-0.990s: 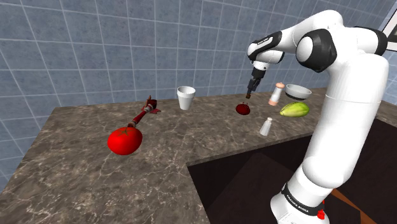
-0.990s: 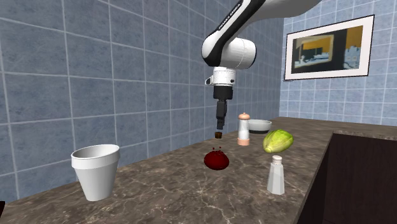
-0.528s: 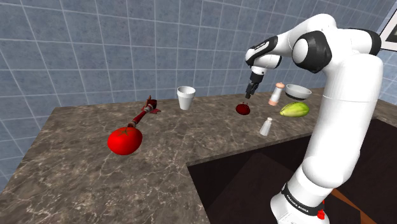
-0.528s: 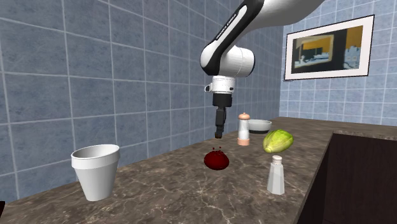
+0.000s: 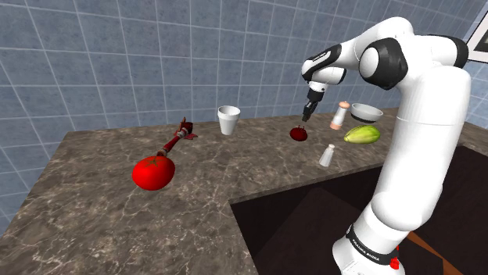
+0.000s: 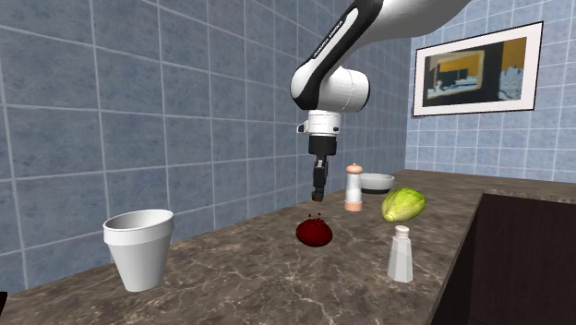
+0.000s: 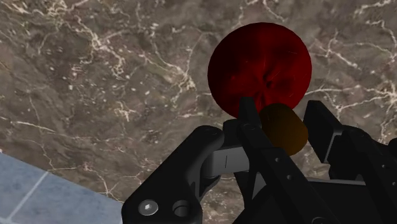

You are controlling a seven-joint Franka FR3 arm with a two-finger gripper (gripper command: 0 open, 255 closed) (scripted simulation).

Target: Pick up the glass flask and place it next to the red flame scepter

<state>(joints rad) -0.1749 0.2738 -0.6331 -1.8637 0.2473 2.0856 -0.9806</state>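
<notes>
We saw the pincer [image 6: 318,194] had dropped around the cork [image 7: 284,129] of the flask [image 6: 314,233] below, for lifting; gripping or not, we couldn't tell.

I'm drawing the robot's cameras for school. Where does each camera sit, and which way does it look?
Shoulder view: beside the robot, slightly behind, looking down over the counter; the white arm and end effector show.
Second exterior view: low by the counter, looking along it toward the wall picture; the arm's far end and end effector show.
Wrist view: on the hand, looking down at the dark red flask; the black end effector shows.
Shared: both outside views show the dark red flask and white cup.
</notes>
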